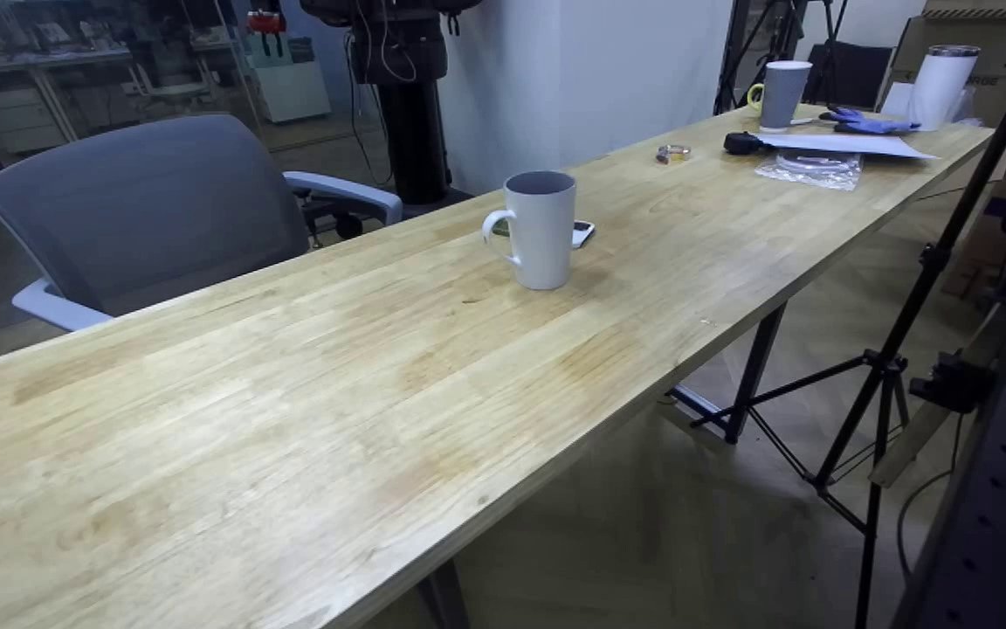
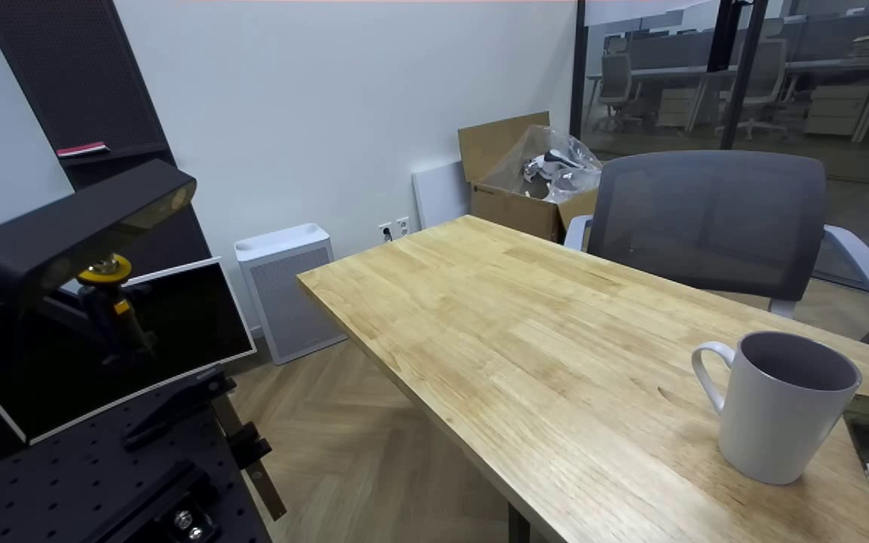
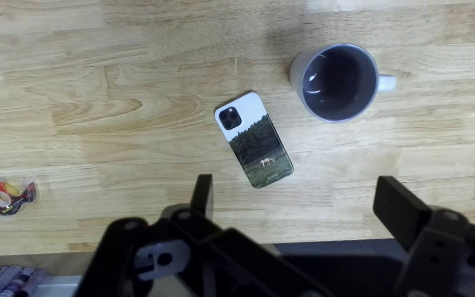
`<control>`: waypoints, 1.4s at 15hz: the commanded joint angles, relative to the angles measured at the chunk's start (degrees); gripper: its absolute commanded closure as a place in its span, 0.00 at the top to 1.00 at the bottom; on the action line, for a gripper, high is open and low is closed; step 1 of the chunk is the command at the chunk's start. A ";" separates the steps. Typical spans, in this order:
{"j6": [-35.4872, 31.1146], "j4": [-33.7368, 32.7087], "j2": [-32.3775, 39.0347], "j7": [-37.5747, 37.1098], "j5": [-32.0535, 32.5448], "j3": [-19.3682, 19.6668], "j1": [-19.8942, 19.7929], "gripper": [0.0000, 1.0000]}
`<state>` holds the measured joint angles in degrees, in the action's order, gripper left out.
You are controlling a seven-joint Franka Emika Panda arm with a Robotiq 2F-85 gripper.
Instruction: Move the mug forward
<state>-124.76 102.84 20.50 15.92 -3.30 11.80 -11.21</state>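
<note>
The white mug (image 1: 547,238) stands upright on the wooden table, with its handle to one side. It also stands there in an exterior view (image 2: 770,426). In the wrist view the mug (image 3: 338,82) is at the upper right, seen from above, with a dark inside and its handle pointing right. My gripper (image 3: 297,194) is open and empty at the bottom of the wrist view. Its fingers are wide apart and do not touch the mug, which lies farther up the picture. I cannot make out my gripper in the exterior views.
A phone (image 3: 256,140) lies beside the mug. A tape dispenser (image 3: 8,198) lies at the wrist view's left. A grey cup (image 1: 782,98), a white tumbler (image 1: 942,87), blue gloves (image 1: 870,122) and papers (image 1: 848,144) are at the table's far end. A chair (image 2: 710,226) stands at the table's edge.
</note>
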 commanded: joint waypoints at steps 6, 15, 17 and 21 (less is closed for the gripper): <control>3.33 0.67 1.25 -0.51 0.23 -3.02 -1.69 1.00; 3.39 1.31 1.03 -0.65 0.17 -3.32 -1.62 1.00; 3.39 1.32 1.03 -0.65 0.17 -3.32 -1.63 1.00; 0.60 2.54 1.14 -0.62 0.32 -3.57 -1.35 1.00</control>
<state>-122.02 104.46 21.78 15.86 -3.42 9.15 -12.07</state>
